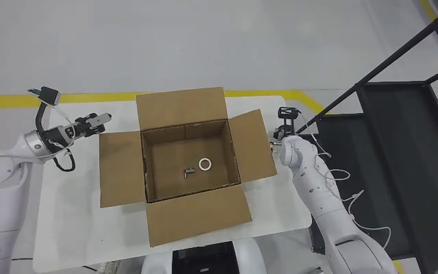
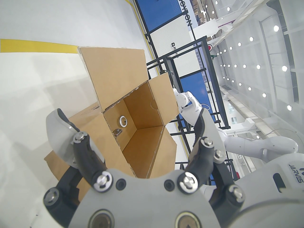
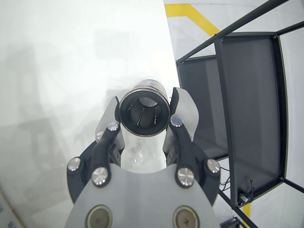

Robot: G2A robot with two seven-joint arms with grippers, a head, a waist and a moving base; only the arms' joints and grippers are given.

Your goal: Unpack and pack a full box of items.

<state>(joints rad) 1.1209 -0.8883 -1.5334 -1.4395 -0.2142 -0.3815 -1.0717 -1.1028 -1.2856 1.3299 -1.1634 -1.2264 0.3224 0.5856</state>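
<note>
Beside the box, right jaws clamp a metal cylinder.

Open box (flaps splayed) holds ring, metal piece; cylinder gripped.

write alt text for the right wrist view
The right tool grips a short metal cylinder with a dark hollow bore, over the white table near its edge. A dark metal rack sits just beyond the table.
</note>
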